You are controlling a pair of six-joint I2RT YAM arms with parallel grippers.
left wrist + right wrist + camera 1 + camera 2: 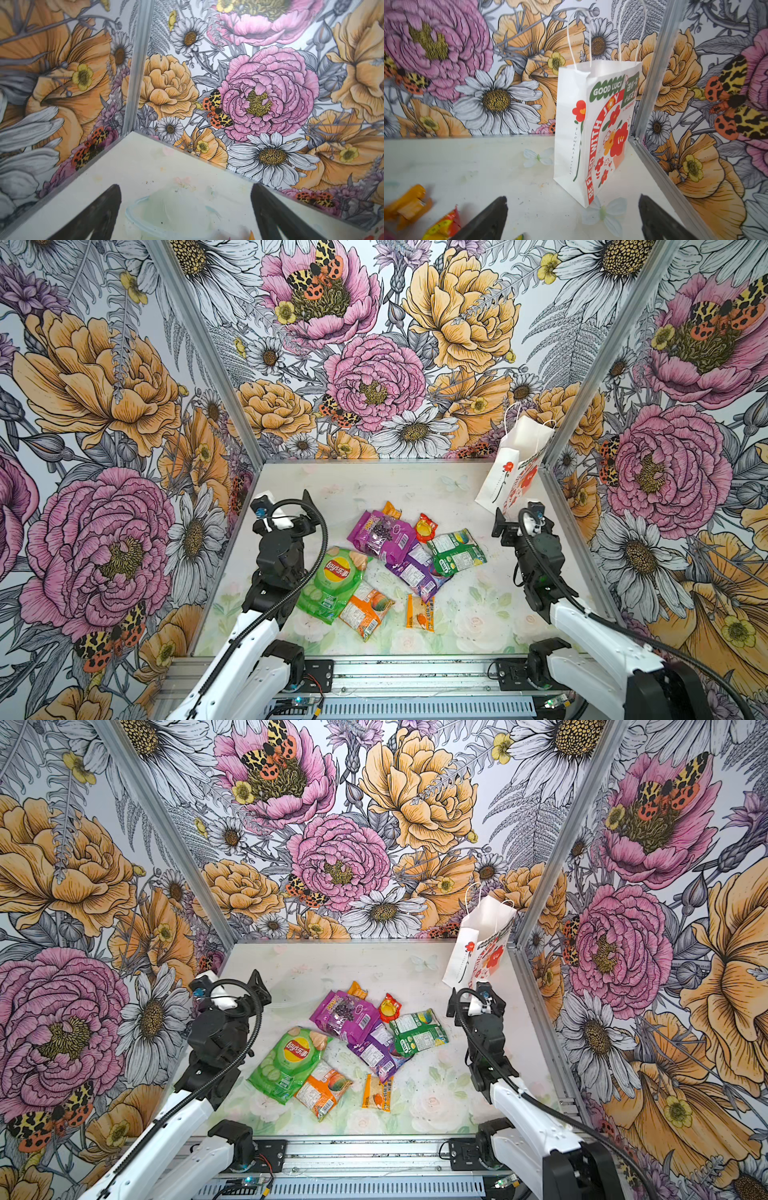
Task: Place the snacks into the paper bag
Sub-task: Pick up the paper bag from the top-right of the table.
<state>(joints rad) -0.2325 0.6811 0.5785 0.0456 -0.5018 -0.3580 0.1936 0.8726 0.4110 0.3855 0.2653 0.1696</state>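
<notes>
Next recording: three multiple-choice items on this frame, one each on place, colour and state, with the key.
1. Where does the white paper gift bag stand? A) far right corner B) far left corner C) centre
2. What colour is the large glossy Lay's chip bag? A) purple B) green C) orange
3. How is the right gripper? A) shut on a packet B) shut, empty C) open, empty
Key: A, both top views show it at the far right; B, its film is green; C, its fingers stand apart, nothing between.
</notes>
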